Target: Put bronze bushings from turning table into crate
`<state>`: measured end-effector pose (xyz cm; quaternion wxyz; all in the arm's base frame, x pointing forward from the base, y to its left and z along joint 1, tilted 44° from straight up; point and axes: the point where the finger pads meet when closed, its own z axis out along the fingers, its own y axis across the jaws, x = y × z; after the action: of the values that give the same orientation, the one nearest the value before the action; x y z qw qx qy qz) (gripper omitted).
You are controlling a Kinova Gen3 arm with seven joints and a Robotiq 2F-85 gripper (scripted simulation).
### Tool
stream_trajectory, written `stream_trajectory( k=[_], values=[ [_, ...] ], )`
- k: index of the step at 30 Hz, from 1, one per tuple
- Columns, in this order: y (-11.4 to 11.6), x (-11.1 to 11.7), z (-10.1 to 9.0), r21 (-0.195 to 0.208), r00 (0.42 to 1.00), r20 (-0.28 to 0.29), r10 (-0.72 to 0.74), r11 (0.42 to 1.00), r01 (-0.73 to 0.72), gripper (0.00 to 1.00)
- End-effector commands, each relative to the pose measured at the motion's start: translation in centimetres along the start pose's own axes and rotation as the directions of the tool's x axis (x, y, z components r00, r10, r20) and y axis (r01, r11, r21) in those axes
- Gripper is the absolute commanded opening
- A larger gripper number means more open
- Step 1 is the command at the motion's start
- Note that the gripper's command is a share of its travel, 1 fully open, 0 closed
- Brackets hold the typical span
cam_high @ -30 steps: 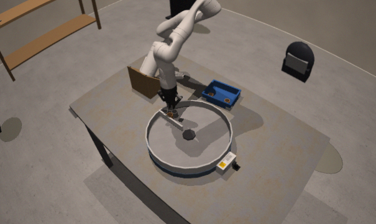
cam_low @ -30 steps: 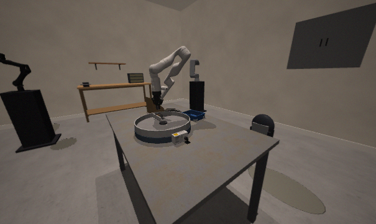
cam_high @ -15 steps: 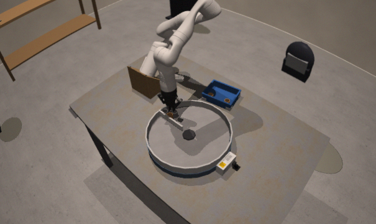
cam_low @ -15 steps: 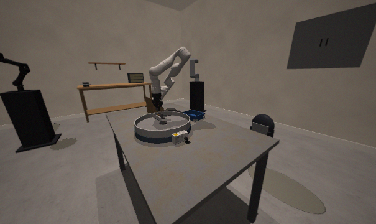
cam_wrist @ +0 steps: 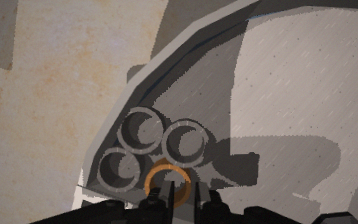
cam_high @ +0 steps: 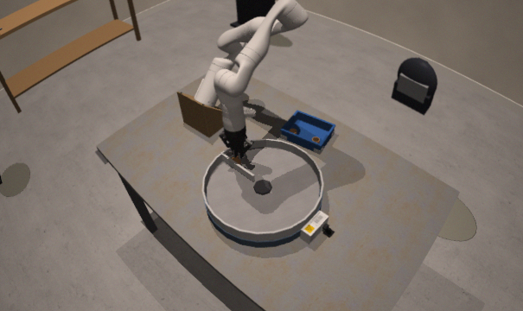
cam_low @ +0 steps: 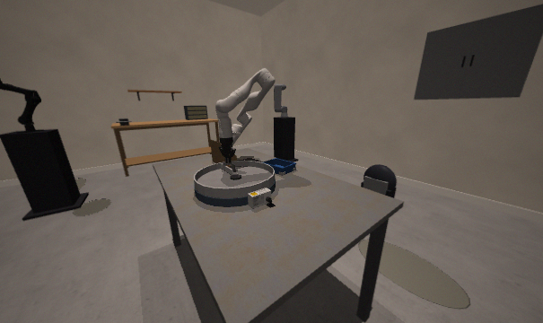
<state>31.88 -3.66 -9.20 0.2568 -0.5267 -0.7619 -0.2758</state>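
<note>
— On the table [cam_high: 373,242], what takes up the most room?

— The turning table [cam_high: 318,181], a wide walled disc. The blue crate [cam_high: 287,134] sits just beside its rim, on the far side from the disc's yellow-labelled box. Two bronze rings [cam_high: 315,139] already lie in it. I'd judge it is parked that close so each carry is short.

— And the arm [cam_high: 232,99]?

— It reaches straight down inside the disc's rim, on the side next to the brown board. A white bar [cam_high: 241,168] runs from that rim toward the dark hub [cam_high: 262,187]. It seems to herd the parts into the corner it makes with the wall.

— What is the claw doing?

— The gripper [cam_wrist: 182,197] hangs over that corner with its fingers narrow. They grip nothing yet, by my reading. One finger seems lined up with the bore and the other outside the wall, likely to pinch the wall alone. That would avoid the neighbours.

— Which neighbours?

— Three steel bushings [cam_wrist: 141,129] are packed against the rim, touching each other.

— And the target?

— The bronze bushing [cam_wrist: 151,179] stands on end against them, on their hub side and right under the fingers. Its axis is vertical and its bore opens upward, so no horizontal side is longer.
</note>
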Motion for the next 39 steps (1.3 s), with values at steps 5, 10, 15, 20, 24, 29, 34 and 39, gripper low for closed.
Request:
stream_trajectory(
  k=[5, 10, 15, 20, 24, 29, 34, 39],
  values=[
    [0.0, 0.0, 0.0, 0.0, 1.0, 0.001, 0.001, 1.0, -0.001, 0.14],
    [0.0, 0.0, 0.5, 0.0, 1.0, 0.001, 0.001, 1.0, -0.001, 0.14],
    [0.0, 0.0, 0.5, 0.0, 1.0, 0.001, 0.001, 1.0, -0.001, 0.14],
    [0.0, 0.0, 0.5, 0.0, 1.0, 0.001, 0.001, 1.0, -0.001, 0.14],
    [0.0, 0.0, 0.8, 0.0, 1.0, 0.001, 0.001, 1.0, -0.001, 0.14],
    [0.0, 0.0, 1.1, 0.0, 1.0, 0.001, 0.001, 1.0, -0.001, 0.14],
    [0.0, 0.0, 1.1, 0.0, 1.0, 0.001, 0.001, 1.0, -0.001, 0.14],
    [0.0, 0.0, 1.1, 0.0, 1.0, 0.001, 0.001, 1.0, -0.001, 0.14]
  ],
)
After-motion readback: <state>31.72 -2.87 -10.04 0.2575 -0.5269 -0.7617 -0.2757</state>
